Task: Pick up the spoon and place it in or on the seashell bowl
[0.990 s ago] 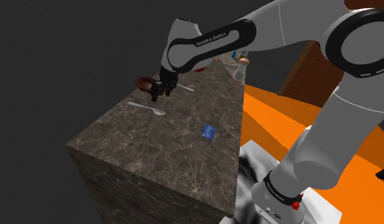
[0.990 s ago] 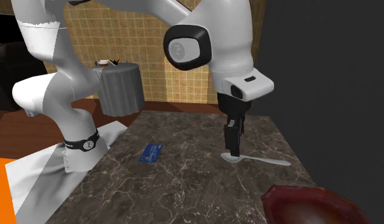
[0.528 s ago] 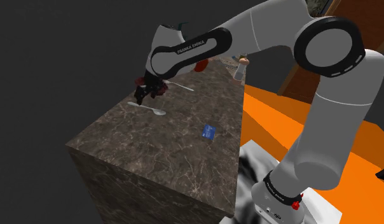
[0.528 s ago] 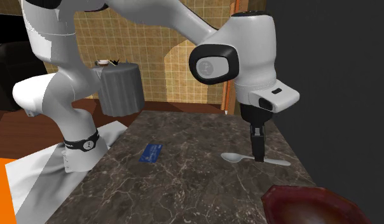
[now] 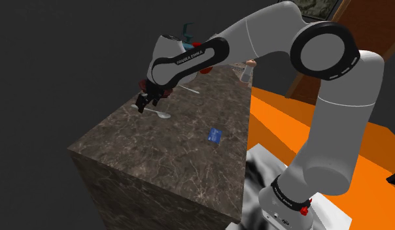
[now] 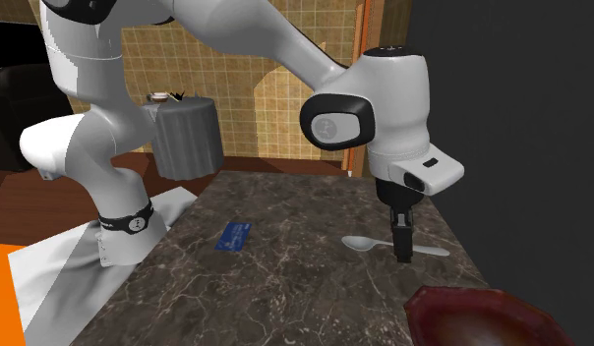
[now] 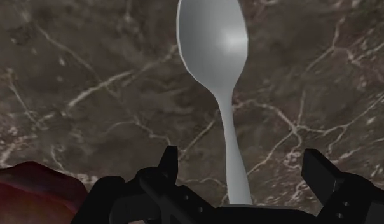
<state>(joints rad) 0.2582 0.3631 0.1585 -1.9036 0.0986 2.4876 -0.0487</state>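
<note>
While it lies flat on the stone, the spoon [image 7: 213, 44] shows a smooth, pale grey oval bowl that narrows to a slim, slightly waisted handle. The handle runs back between the two black fingers [image 7: 168, 162]. They stand well apart with a gap on each side of the handle, so neither touches it.

In the second exterior view the spoon sits right of centre. Its bowl points toward the frame's left and its handle toward the right. The gripper [image 6: 403, 256] hangs straight down over the handle, with its tips close to the surface [image 6: 285, 295]. That surface is a dark brown slab with a marble pattern, crossed by thin pale veins, and its edges are square and sharp.

The seashell bowl [image 6: 482, 319] fills the lower right corner of the same view, near the spoon and apart from it. It is deep red and glossy, with a wavy, scalloped rim. A small, flat blue card [image 6: 232, 236] lies on the slab left of centre, well apart from the spoon.

Above the gripper the white arm [image 6: 379, 98] bends in rounded segments with dark joint rings. Beyond the slab, at upper left, a grey fluted drum [image 6: 187, 138] stands before a wall of small yellow tiles [image 6: 256, 59].
</note>
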